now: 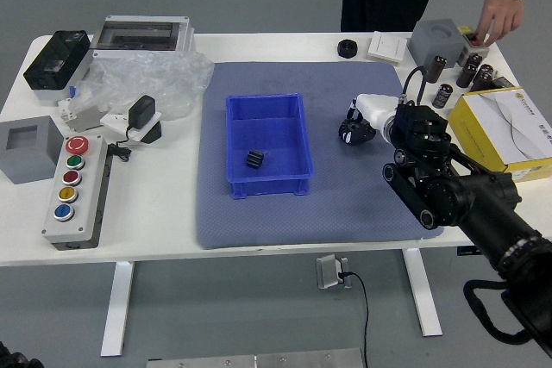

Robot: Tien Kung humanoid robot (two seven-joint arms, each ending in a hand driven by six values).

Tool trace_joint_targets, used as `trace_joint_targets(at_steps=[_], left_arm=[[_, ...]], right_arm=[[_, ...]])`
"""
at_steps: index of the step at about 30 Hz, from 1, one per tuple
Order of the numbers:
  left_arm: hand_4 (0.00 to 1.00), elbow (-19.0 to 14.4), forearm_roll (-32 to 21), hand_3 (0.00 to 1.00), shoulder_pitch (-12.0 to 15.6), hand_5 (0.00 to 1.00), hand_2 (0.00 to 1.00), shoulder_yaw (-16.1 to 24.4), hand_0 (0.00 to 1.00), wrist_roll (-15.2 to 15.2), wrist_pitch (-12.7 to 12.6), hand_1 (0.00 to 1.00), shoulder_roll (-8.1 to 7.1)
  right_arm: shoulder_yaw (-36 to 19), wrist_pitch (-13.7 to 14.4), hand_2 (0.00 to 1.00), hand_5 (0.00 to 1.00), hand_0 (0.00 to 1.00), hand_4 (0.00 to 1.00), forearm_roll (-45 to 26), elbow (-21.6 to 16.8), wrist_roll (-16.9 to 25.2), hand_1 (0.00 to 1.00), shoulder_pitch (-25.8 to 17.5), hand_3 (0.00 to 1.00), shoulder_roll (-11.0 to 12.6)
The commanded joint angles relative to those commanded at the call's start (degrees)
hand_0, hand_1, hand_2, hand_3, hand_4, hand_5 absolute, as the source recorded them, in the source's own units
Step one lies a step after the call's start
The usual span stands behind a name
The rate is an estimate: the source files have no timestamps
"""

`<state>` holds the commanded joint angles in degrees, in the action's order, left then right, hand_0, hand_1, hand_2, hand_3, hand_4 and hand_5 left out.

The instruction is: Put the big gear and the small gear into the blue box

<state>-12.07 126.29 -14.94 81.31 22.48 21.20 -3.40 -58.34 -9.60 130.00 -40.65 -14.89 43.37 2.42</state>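
Observation:
The blue box (268, 127) stands open on the grey-blue mat. Inside it, toward the lower left, lies a small black ridged piece (254, 159) that looks like the small gear. My right hand (356, 131) is low over the mat, to the right of the box and apart from it. I cannot make out a big gear; whether something dark is in or under this hand cannot be told. Part of my left arm (15, 359) rests at the bottom left corner.
A person's hand (498, 16) touches small items at the back right, by dark cylinders (443, 96) and a yellow box (504, 131). A black ring (347, 48) lies at the mat's back edge. On the left are a button box (78, 192), plastic bag (155, 84) and grey box (28, 149).

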Motion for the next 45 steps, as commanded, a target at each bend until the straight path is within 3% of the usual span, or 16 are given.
trace_joint_targets(at_steps=[26, 45], left_arm=[[0.766, 0.03, -0.66, 0.885, 0.05, 0.74, 0.837, -0.13, 0.87, 0.01, -0.17, 0.84, -0.1], [0.766, 0.02, -0.85, 0.884, 0.16, 0.739, 0.837, -0.11, 0.87, 0.05, -0.16, 0.84, -0.31]], right_arm=[[-0.71, -0.03, 0.456, 0.23, 0.468, 0.459, 0.0, -1.86, -0.29, 0.424, -0.51, 0.594, 1.72], [-2.19, -0.63, 0.449, 0.228, 0.476, 0.451, 0.0, -6.14, -0.75, 0.421, -1.04, 0.587, 3.87]])
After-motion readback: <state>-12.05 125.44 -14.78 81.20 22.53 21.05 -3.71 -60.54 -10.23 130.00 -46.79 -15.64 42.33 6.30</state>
